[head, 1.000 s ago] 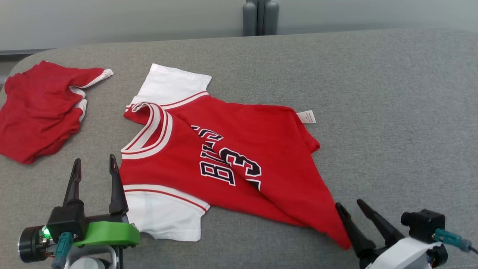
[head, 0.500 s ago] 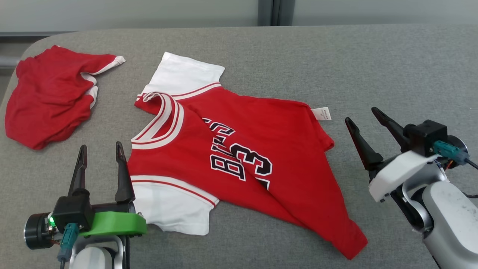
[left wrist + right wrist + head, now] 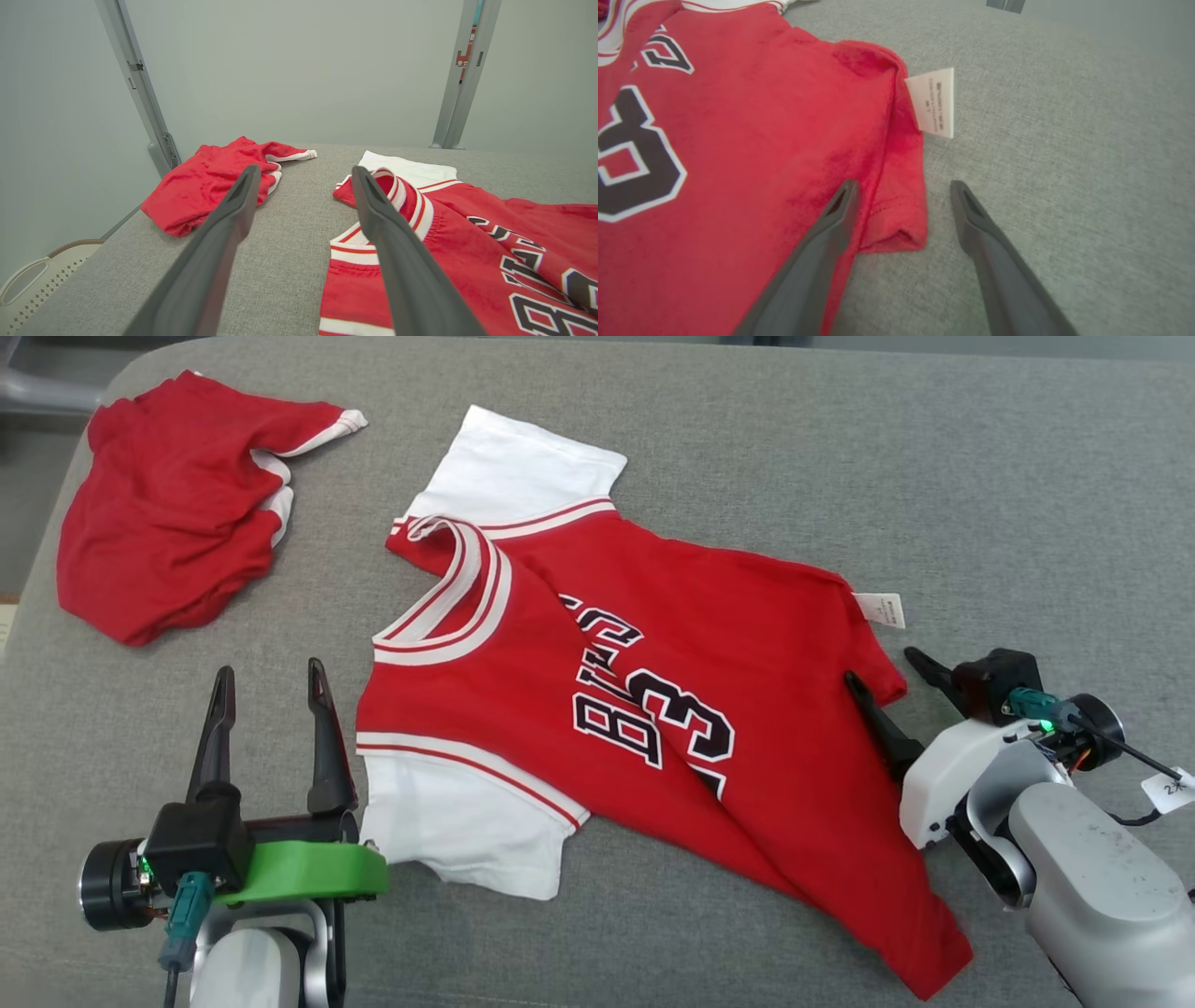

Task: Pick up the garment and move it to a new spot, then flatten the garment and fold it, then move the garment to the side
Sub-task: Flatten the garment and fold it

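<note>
Straddling a hem corner of the red jersey (image 3: pixel 560 691), the right tool (image 3: pixel 880 665) stands open.
Left tool (image 3: pixel 270 666) gapes too, beside its white sleeve; grey cloth-covered counter (image 3: pixel 934 476) beneath, red shorts (image 3: pixel 168 523) apart, pale wall (image 3: pixel 299 70) behind.

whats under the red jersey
The jersey lies on the grey surface, which shows all around it. One flap folds over its own red fabric; whatever is beneath is covered.
</note>
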Motion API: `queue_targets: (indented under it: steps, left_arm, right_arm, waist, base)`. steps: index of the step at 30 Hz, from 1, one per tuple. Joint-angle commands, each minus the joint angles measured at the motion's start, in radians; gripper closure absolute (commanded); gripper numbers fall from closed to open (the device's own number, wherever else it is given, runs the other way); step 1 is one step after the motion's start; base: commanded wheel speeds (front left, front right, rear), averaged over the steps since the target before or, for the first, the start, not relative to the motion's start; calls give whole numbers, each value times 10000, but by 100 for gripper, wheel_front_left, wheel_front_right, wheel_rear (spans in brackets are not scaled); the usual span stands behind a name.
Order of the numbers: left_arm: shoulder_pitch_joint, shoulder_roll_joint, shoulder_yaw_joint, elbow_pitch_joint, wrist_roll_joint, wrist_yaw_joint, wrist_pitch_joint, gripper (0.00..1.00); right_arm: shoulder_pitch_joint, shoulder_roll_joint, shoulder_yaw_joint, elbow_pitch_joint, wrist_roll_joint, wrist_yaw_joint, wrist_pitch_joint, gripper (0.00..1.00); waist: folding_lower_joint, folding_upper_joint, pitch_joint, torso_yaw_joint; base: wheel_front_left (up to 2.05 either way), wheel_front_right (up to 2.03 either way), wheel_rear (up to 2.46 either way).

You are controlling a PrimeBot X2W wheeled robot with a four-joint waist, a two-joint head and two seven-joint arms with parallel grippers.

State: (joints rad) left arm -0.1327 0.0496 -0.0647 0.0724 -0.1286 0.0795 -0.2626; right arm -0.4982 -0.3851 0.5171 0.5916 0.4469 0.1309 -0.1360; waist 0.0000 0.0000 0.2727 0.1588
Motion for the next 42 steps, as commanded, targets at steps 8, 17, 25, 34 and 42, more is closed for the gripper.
queue_targets:
  steps: [8, 17, 25, 34, 42]
  left_arm:
    - [-101, 18, -32, -94, -106, 175, -30, 0]
    - [-254, 18, -44, -114, -114, 183, -30, 0]
    - [-407, 18, -235, -197, -191, 244, -30, 0]
    - [-553, 18, -446, -265, -268, 425, -30, 0]
    - [-297, 19, -262, -163, 42, 375, -30, 0]
  right_arm:
    - [-273, 119, 1324, 903, 730, 16, -407, 100]
    - [-1660, -1258, 611, 1264, 1117, -9, -1094, 100]
    - [-3448, -2800, 160, 1578, 867, -11, -858, 100]
    - [-4908, -2601, 349, 2792, 871, -9, -545, 0]
    - [-4522, -2162, 3, 3071, 1410, -9, -1247, 0]
  waist:
    - [0, 0, 215, 214]
    - [0, 0, 252, 141]
    - [0, 0, 564, 272]
    - [0, 0, 848, 416]
    - [0, 0, 445, -95]
  base:
    - [0, 0, 0]
    - [0, 0, 0]
    - [0, 0, 0]
    - [0, 0, 0]
    - [0, 0, 0]
